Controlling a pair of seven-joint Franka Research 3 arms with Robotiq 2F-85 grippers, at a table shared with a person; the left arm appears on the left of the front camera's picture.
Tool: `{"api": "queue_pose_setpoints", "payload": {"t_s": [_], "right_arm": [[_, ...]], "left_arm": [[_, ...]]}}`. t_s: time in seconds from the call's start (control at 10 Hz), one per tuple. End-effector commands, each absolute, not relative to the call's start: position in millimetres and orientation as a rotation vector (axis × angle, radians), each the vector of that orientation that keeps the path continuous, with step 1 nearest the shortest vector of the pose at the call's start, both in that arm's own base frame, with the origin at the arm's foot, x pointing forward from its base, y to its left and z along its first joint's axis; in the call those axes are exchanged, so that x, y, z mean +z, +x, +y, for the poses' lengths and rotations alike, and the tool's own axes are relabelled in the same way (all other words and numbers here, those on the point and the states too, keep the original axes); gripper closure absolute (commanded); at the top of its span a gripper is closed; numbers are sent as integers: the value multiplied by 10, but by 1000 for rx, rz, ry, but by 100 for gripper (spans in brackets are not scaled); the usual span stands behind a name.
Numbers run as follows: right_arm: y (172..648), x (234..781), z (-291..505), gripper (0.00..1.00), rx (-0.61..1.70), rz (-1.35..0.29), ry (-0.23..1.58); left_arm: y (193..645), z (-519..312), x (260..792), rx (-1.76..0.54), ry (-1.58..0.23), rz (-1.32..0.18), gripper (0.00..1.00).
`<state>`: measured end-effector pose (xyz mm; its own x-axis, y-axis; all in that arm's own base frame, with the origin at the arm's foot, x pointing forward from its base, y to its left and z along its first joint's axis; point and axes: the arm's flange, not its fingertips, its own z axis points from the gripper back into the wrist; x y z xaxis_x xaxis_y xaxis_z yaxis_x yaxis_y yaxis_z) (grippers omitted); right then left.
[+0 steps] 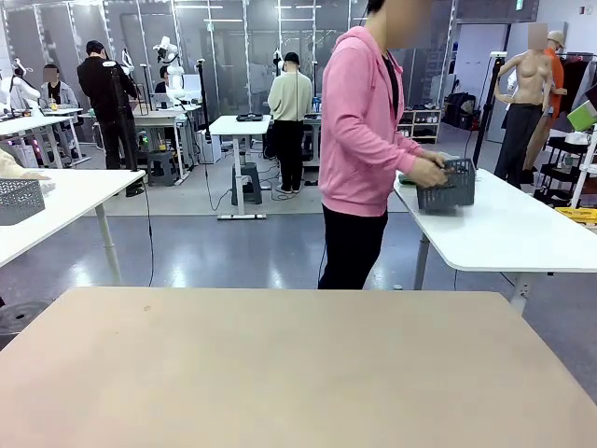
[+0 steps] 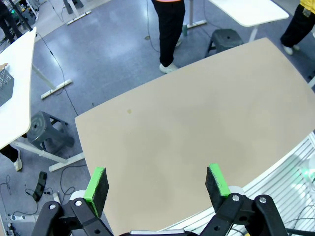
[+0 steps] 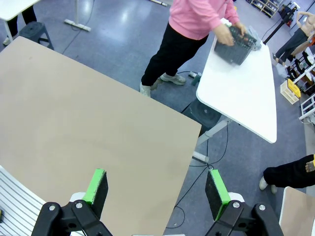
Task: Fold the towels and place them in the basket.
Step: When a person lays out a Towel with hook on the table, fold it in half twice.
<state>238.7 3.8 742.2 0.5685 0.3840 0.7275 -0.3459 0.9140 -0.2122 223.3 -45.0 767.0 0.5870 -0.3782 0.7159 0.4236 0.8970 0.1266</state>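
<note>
A dark rectangular wire-mesh basket (image 1: pixel 448 184), contents unseen, is held by a person's hand (image 1: pixel 427 172) on a white tabletop (image 1: pixel 504 233). The left tool (image 2: pixel 156 178) and right tool (image 3: pixel 156 178) are spread wide, empty.

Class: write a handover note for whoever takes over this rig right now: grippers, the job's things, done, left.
Left gripper: open, empty, above the beige table.
Right gripper: open, empty, above that table's edge.
Basket: on the white side table, in the person's hands.
Done: nothing folded or placed yet.
Left: fold towels, put them in basket.
</note>
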Motion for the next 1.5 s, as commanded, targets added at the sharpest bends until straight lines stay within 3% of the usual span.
{"api": "queue_pose_setpoints", "payload": {"t_s": [0.0,1.4], "right_arm": [[2393,7421,46,0,429,-865,-50],[2393,7421,46,0,429,-865,-50]], "left_arm": [[2240,-461,7687,-472,-62,-820,0],[2240,-461,7687,-472,-62,-820,0]]}}
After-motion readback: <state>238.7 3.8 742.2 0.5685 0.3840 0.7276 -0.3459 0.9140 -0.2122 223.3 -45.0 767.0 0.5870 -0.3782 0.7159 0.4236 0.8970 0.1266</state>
